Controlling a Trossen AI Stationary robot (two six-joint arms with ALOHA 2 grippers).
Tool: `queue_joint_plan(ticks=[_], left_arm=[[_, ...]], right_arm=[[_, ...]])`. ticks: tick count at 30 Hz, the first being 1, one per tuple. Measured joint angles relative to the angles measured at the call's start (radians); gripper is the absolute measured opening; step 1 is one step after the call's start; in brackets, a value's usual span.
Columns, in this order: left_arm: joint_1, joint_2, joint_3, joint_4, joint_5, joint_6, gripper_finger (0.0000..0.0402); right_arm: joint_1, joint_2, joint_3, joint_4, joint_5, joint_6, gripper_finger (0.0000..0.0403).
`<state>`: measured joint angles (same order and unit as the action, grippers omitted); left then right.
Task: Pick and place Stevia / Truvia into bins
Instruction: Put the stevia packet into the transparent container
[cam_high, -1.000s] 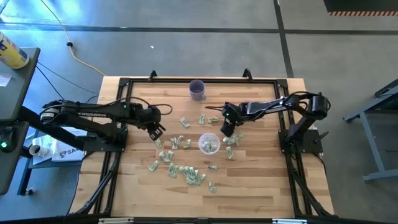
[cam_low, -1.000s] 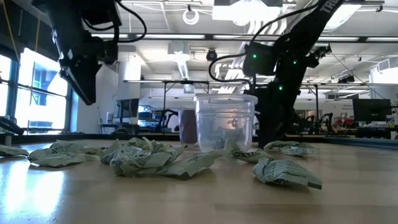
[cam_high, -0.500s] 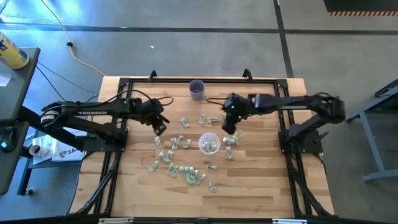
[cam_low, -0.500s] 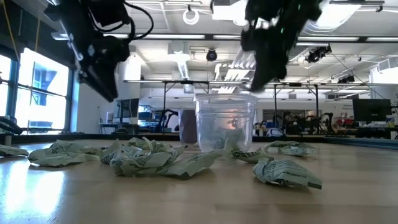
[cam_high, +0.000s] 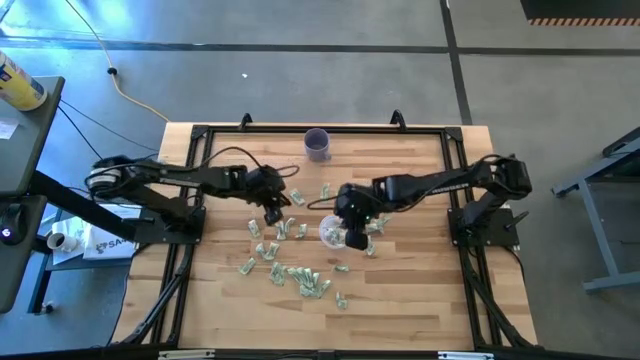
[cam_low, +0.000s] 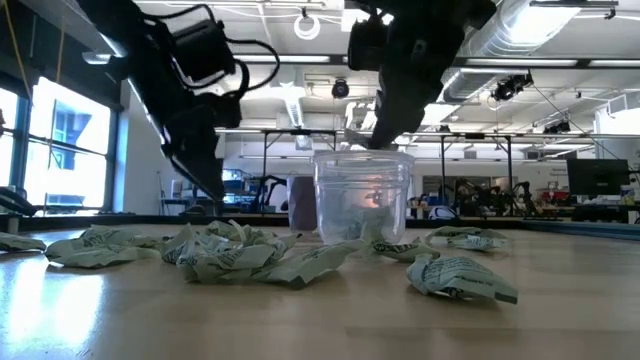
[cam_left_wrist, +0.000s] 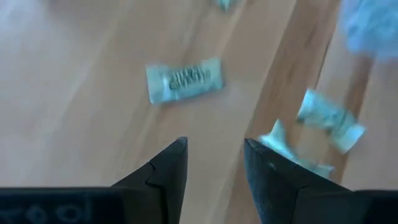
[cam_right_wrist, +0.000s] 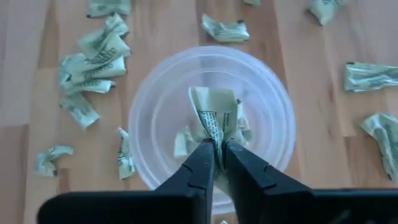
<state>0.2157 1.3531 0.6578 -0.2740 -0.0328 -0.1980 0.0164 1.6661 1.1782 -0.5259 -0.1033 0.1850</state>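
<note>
Pale green-and-white Stevia sachets (cam_high: 290, 265) lie scattered flat on the wooden table. The clear round cup (cam_high: 333, 232) stands upright among them, a few sachets (cam_right_wrist: 183, 142) lying in its bottom. My right gripper (cam_right_wrist: 215, 158) hangs right above the cup's mouth (cam_low: 363, 155), shut on one crumpled sachet (cam_right_wrist: 213, 115). To the cup's left my left gripper (cam_high: 275, 212) hangs open, low over bare wood. One sachet (cam_left_wrist: 185, 81) lies just ahead of its fingers and another (cam_left_wrist: 292, 152) beside one fingertip; nothing is between them. My right gripper pinches the crumpled sachet across its middle between its two fingertips. The fingers come from above, pointing down into the cup's mouth. The sachet sticks out on both sides of them, clear of the sachets on the cup's bottom.
An opaque purple cup (cam_high: 317, 145) stands at the table's far edge, middle. A black frame (cam_high: 200, 135) rims the table. Sachets are thickest left of and in front of the clear cup; bare wood lies along the near edge.
My right gripper has risen from the sachets right of the clear cup and gone toward the table's left and near edge, ending over the cup's mouth with a sachet. My left gripper has moved toward the table's right edge and come down closer to the table.
</note>
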Motion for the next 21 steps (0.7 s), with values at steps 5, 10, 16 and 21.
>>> queue_joint_plan(ticks=[5, 10, 16, 21], left_arm=[[0.000, 0.065, 0.053, 0.019, -0.039, 0.058, 0.0243], [0.000, 0.091, 0.099, 0.017, -0.079, 0.277, 0.0287], [0.015, 0.172, 0.099, 0.063, -0.075, 0.678, 0.0269], [0.072, 0.268, 0.115, 0.132, -0.041, 0.774, 0.0236]], right_arm=[[0.018, -0.019, -0.001, -0.001, 0.056, 0.085, 0.0120], [0.055, -0.079, -0.001, -0.062, 0.141, 0.094, 0.0229], [0.151, -0.215, 0.001, -0.245, 0.386, 0.078, 0.0289], [0.168, -0.238, 0.001, -0.361, 0.406, 0.247, 0.0293]])
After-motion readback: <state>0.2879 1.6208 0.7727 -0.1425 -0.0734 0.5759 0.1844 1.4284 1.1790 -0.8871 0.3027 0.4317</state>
